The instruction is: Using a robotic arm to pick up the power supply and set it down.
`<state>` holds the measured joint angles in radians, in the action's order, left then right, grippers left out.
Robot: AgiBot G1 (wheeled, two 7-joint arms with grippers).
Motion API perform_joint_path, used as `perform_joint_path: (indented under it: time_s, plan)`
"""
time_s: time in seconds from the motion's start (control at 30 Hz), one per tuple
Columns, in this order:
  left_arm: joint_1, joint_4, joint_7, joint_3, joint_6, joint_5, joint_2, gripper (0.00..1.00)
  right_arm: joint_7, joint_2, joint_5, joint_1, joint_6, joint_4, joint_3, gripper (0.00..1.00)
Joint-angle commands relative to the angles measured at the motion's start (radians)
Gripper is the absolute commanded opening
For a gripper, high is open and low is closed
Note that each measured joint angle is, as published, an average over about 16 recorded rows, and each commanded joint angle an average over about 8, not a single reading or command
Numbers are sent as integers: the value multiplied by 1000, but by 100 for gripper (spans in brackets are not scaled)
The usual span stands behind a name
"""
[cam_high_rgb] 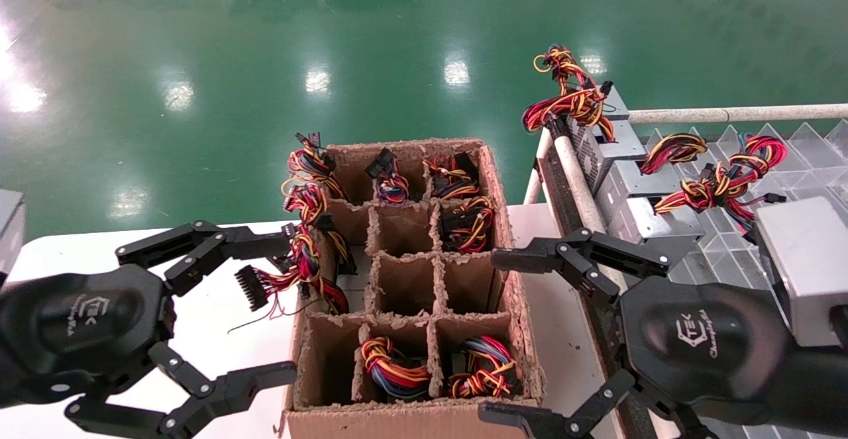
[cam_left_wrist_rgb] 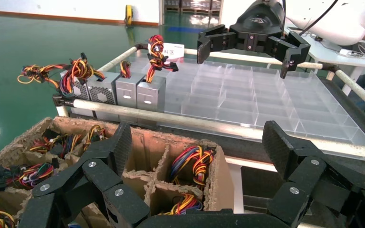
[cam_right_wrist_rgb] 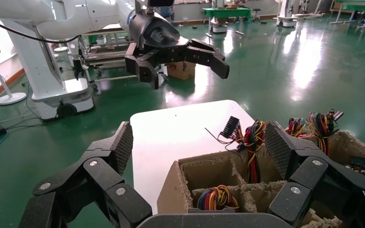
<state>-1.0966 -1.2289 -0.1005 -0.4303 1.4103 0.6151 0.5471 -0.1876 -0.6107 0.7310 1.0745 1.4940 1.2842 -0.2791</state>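
Note:
Several grey power supplies (cam_high_rgb: 616, 154) stand in a row at the far left corner of a rack, their red and yellow wires (cam_high_rgb: 570, 98) piled on top; the left wrist view shows them too (cam_left_wrist_rgb: 138, 92). More wire bundles (cam_high_rgb: 391, 359) fill cells of the brown cardboard divider box (cam_high_rgb: 411, 419), with the bodies under them hidden. My left gripper (cam_high_rgb: 285, 306) hovers open at the box's left side, next to wires and a black connector (cam_high_rgb: 250, 288) hanging over the wall. My right gripper (cam_high_rgb: 497, 338) hovers open at the box's right side. Neither holds anything.
The box sits on a white table (cam_high_rgb: 218, 320). To its right the rack carries clear plastic dividers (cam_high_rgb: 808, 154) behind a metal rail (cam_high_rgb: 729, 114). A rack bar (cam_high_rgb: 583, 187) runs close to the right gripper. Green floor lies beyond.

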Motion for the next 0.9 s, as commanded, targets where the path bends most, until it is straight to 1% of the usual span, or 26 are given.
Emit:
perform_joint_path:
  time_s: [0.03,0.9]
  plan:
    - [0,0,0,0,0,0,0,100,0,0,0,0,0,0,0,100]
    - [0,0,0,0,0,0,0,100,0,0,1,0,-1,0,-1,100]
